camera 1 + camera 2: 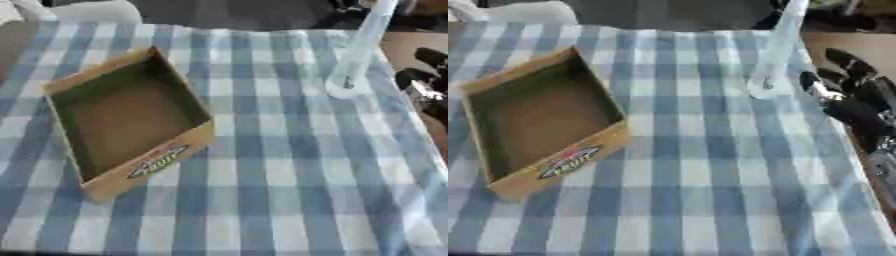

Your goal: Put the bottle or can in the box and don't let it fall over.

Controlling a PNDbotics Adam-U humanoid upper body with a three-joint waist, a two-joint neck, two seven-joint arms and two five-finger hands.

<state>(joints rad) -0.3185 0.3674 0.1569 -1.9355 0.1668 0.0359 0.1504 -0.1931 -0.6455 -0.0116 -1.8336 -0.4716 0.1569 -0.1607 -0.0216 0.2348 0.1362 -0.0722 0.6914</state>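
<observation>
The fingers [843, 62] of the right hand [852, 107] are straight and spread apart, and they hold nothing. This hand comes in from the right edge, beside the worktop [710, 200], and it is black with some silver parts. Only 1 hand shows in the 2 views.

Just to the left of the fingers stands 1 clear bottle [776, 47]. It is tall and thin, it stands on its base on the far right part of the worktop, and its top goes out of the picture at the upper edge. It leans a little in the views, but I cannot tell if this is a real tilt. The fingers are near the bottle, and in the right eye view a narrow gap shows between them, so they do not touch it.

There is 1 cardboard box [153, 165] on the left part of the worktop, well apart from the bottle. It is open at the top and turned at an angle to the checks. Inside it I see only its brown floor and walls. On its near outer wall there is 1 diamond-shaped label [157, 161] with colours; the words I cannot read.

The worktop carries 1 cloth with blue and white checks [289, 150], which covers it almost fully.
</observation>
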